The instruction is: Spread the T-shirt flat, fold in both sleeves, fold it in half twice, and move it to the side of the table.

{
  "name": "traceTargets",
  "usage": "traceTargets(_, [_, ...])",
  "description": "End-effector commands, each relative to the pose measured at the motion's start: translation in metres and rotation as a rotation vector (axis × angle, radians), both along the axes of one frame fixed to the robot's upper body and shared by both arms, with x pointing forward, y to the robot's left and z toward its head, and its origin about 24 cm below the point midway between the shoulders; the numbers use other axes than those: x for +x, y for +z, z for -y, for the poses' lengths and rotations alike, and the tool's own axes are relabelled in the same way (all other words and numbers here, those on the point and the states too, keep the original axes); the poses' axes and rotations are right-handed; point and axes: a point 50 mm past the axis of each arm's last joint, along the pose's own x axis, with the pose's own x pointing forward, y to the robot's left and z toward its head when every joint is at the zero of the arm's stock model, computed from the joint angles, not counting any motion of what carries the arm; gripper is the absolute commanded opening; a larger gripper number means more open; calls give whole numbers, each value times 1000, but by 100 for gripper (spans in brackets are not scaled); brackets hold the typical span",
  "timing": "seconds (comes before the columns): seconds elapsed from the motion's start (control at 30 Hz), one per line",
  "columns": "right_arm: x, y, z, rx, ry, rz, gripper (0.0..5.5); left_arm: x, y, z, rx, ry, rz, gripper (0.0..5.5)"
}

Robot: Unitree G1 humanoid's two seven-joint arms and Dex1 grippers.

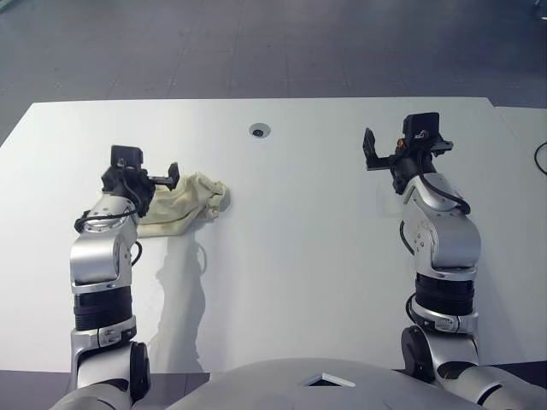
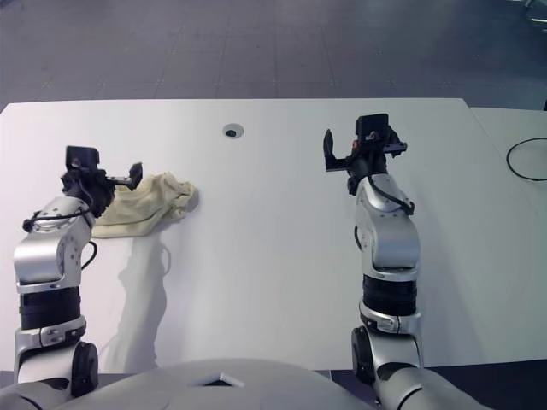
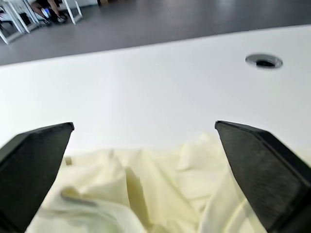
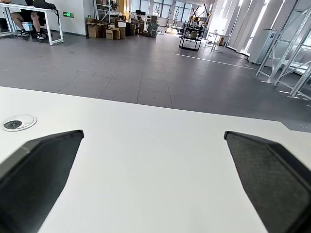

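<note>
A white bench is seen from above, with two robot arms over it. A pale cream T-shirt lies bunched in a crumpled heap at the centre left of the frame, far from flat. No sleeve or hem can be told apart.

The left end effector is at the heap's left edge. Its fingers are spread wide with folds of cloth between them, pinching nothing. The right end effector is at the upper right of the frame, well apart from the shirt, its fingers also spread wide over bare bench. A small round cable hole sits near the top centre of the bench.

The shirt looks thin, soft and light. It should drape and sag from any single grip, and its folds will likely drag along together. Spreading has not yet begun. A sound hold would be a pinch on an outer edge, such as a shoulder seam or the hem, with one arm on each side. A grab into the middle would likely lift the whole bundle.
</note>
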Motion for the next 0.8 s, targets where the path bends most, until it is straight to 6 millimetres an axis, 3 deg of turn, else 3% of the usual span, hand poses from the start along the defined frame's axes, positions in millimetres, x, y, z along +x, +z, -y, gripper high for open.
traceTargets(0.03, [2,3,-2,-2,5,11,538,-3,-13,-3,40,-26,-37,540])
traceTargets(0.2, [2,4,0,-3,3,13,538,-15,-32,24,31,-140,-95,540])
traceTargets(0.5, [2,3,2,-1,-11,15,538,-51,-70,78,-163,-202,-326,540])
traceTargets(0.8, [-2,0,2,7,-27,10,538,-70,-29,139,-602,-345,-389,540])
